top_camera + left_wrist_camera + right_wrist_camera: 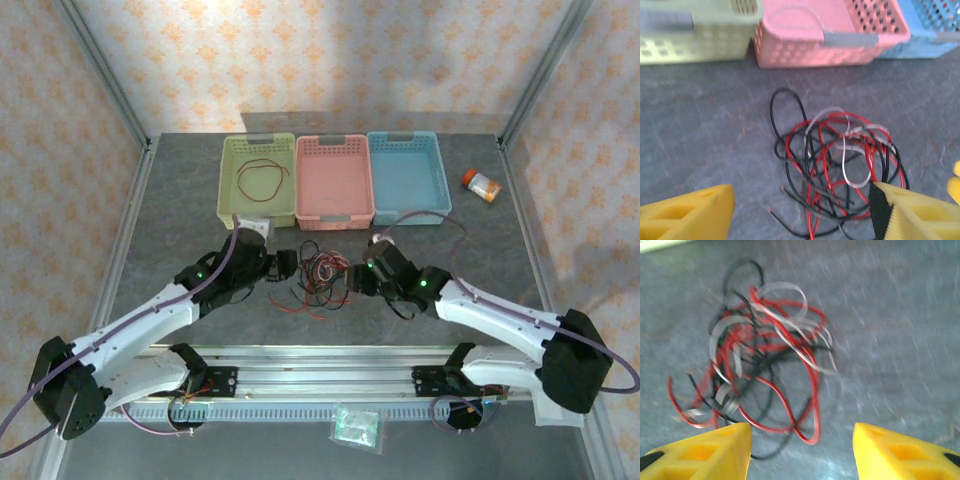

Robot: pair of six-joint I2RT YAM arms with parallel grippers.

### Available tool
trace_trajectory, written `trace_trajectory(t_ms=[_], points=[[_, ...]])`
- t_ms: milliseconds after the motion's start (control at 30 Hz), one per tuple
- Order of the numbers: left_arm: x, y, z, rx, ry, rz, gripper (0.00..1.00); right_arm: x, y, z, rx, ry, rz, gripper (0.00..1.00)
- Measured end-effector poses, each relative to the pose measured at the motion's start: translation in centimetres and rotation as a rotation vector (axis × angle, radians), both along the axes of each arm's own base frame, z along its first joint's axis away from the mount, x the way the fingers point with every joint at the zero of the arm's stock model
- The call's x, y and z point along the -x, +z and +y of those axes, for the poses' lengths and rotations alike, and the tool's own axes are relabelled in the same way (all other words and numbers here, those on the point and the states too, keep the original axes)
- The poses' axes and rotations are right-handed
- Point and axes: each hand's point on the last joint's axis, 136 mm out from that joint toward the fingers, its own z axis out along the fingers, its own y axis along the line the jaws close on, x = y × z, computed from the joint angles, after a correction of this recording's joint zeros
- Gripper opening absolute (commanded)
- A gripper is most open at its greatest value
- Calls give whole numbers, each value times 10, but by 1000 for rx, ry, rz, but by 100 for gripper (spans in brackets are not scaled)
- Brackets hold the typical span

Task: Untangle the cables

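The cables lie as one tangled heap of red, black and white strands on the grey table, in front of the pink basket. My left gripper is just left of the heap and my right gripper just right of it. In the left wrist view the left gripper stands open, with the near part of the cables between its yellow fingers. In the right wrist view the right gripper is open around a red loop of the cables. Another red cable lies in the green basket.
Green, pink and blue baskets stand side by side behind the heap. An orange bottle lies at the back right. A small plastic bag sits in front of the rail at the near edge.
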Motion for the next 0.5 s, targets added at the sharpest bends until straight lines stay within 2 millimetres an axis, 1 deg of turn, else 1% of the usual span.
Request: trace_trajectory(t_ms=[33,100,167,233,367,500], points=[[5,-6,0,9,-6,6,83,5,-5,-2,-12,5,5,55],[14,-15,0,33,-8,17,88,11,-11,-4,-37,9,11,54],[20,-22,0,63,-9,23,95,10,-12,-1,-66,9,0,53],[23,-26,-3,87,-13,26,99,7,-10,3,-87,10,-12,52],[30,-35,-14,112,-55,34,99,3,-10,14,-121,27,-16,51],[37,-40,-29,123,-111,37,99,2,-16,17,-117,34,-6,49]])
